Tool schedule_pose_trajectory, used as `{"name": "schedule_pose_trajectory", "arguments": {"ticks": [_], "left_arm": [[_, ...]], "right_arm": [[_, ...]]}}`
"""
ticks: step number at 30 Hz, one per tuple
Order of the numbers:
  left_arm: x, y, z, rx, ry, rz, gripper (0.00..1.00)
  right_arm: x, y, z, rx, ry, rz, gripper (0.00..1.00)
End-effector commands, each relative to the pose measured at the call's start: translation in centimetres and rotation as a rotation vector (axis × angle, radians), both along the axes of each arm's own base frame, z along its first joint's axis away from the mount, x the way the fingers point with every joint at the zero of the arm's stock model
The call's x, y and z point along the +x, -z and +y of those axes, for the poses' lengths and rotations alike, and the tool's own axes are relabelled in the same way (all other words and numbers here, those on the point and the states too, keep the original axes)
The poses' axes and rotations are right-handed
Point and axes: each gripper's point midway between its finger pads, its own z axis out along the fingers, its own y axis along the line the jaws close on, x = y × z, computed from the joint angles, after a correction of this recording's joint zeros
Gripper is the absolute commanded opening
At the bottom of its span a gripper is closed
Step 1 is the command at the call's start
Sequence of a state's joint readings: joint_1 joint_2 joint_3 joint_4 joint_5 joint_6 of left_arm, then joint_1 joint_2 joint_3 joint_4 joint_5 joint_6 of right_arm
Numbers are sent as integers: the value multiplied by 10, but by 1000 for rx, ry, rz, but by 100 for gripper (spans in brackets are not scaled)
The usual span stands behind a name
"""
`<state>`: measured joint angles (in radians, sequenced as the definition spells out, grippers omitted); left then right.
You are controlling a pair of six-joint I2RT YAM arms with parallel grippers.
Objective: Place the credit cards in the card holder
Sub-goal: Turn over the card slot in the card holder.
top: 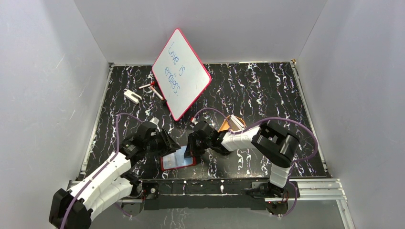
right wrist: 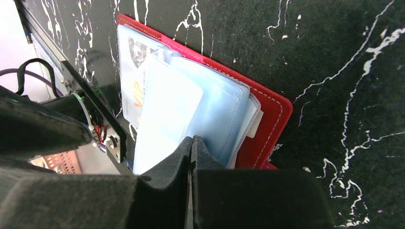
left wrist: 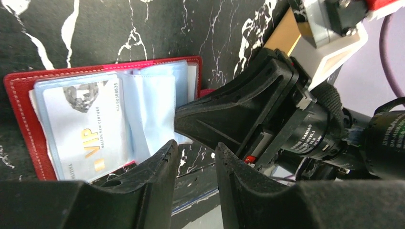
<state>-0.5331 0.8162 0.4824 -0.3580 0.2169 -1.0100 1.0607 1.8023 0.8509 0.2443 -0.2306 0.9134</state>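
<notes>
A: top view: card holder (top: 177, 158) lies open on the table (top: 267, 95) at the near edge, with left hand (top: 162, 143) and right hand (top: 193, 144) on either side

B: left wrist?

A: left hand released, nothing between its fingers, just beside the holder. VIP card (left wrist: 83, 129) already sleeved

B: right wrist?

A: right hand clenched, looks pinched on the edge of a pale plastic sleeve page of the holder

B: keep it flat. Left should pin the holder so it can't skid
</notes>
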Motion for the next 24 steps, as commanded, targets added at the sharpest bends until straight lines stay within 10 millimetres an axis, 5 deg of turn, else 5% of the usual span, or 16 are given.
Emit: {"name": "schedule_pose_trajectory", "arguments": {"ticks": [1, 6, 13, 24], "left_arm": [[-12, -2, -17, -93, 82, 32, 34], [-26, -1, -32, -106, 175, 30, 34], [-59, 28, -32, 24, 247, 91, 37], [-51, 65, -1, 242, 145, 141, 40]], "right_arm": [[-2, 45, -29, -175, 16, 9, 10], [-1, 47, -28, -178, 15, 17, 11], [-1, 47, -26, -178, 11, 21, 11], [-1, 43, -26, -178, 12, 18, 12]]}}
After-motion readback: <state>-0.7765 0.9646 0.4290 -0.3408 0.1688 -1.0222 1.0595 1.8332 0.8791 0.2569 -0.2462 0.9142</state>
